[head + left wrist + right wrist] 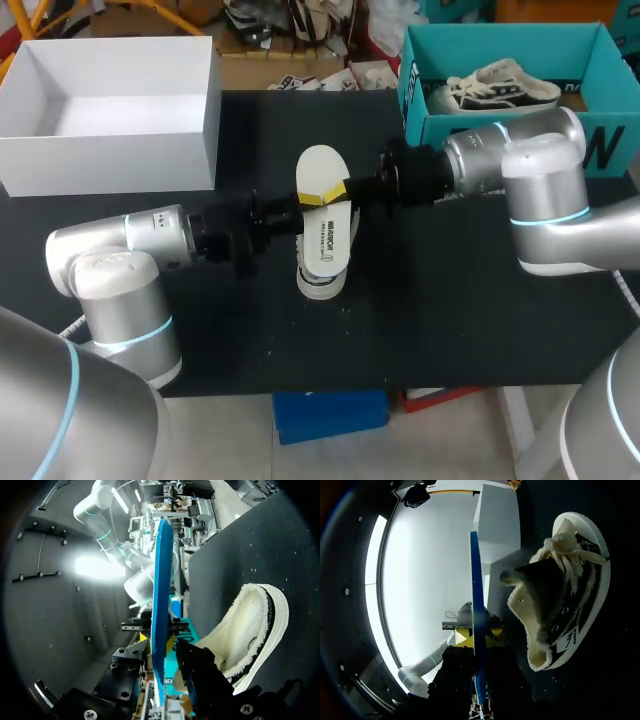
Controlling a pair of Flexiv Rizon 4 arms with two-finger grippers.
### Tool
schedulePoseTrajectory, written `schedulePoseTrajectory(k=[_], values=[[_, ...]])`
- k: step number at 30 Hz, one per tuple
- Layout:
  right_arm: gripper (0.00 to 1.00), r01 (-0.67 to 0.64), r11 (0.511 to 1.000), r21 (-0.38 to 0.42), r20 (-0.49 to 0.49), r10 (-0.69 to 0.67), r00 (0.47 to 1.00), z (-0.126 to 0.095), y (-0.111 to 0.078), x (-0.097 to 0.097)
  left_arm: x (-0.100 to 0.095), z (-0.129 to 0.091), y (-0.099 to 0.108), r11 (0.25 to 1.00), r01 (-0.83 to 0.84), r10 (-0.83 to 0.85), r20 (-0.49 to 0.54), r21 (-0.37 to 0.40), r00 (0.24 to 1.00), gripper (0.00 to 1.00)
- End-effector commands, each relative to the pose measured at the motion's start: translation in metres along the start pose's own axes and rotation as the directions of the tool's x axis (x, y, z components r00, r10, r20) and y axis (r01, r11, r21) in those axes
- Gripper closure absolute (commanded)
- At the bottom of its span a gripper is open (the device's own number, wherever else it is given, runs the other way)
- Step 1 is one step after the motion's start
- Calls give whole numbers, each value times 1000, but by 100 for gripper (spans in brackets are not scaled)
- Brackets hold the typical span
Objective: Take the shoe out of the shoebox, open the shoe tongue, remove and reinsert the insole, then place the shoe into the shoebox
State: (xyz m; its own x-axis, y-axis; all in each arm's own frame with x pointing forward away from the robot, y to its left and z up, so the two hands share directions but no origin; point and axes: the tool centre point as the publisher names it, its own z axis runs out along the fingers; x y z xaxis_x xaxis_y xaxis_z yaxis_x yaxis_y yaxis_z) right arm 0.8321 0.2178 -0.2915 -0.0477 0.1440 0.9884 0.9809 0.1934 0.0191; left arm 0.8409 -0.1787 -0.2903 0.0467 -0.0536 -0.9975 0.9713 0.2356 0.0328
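Insole (pixel 320 165): held above sneaker (pixel 325 262).
Left gripper (pixel 298 206): clamped on insole's left edge.
Right gripper (pixel 350 188): clamped on insole's right edge.
Sneaker: upright on counter (pixel 460 320).

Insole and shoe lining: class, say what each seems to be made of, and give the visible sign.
The insole looks like thin foam, matte white on top and blue beneath; edge-on it shows as a slim flat sheet. The shoe lining looks like cream fleece or faux shearling: fuzzy, tufted pile. Neither is certain.
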Motion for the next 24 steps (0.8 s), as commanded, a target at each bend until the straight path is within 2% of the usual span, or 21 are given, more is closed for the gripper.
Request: schedulePoseTrajectory(k=[1, 5, 11, 15, 16, 24], values=[[100, -1, 1000, -1, 1, 1, 1000, 1, 0, 0, 0, 1, 0, 1000, -1, 1, -4, -2, 1000, 69], [100, -1, 1000, -1, 1, 1, 1000, 1, 0, 0, 1, 2, 1, 1000, 0, 0, -4, -2, 1000, 82], [100, -1, 1000, -1, 1, 1, 1000, 1, 0, 0, 1, 6, 2, 1000, 1, -1, -1, 3, 1000, 83], [100, -1, 1000, -1, 1, 1, 1000, 1, 0, 0, 0, 8, 1, 1000, -4, 3, 4, 9, 1000, 95], [100, -1, 1000, -1, 1, 1, 1000, 1, 0, 0, -1, 9, 1, 1000, -4, 4, 5, 10, 1000, 100], [100, -1, 1000, -1, 1, 1, 1000, 1, 0, 0, -1, 8, 0, 1000, -11, 11, 3, 18, 1000, 100]])
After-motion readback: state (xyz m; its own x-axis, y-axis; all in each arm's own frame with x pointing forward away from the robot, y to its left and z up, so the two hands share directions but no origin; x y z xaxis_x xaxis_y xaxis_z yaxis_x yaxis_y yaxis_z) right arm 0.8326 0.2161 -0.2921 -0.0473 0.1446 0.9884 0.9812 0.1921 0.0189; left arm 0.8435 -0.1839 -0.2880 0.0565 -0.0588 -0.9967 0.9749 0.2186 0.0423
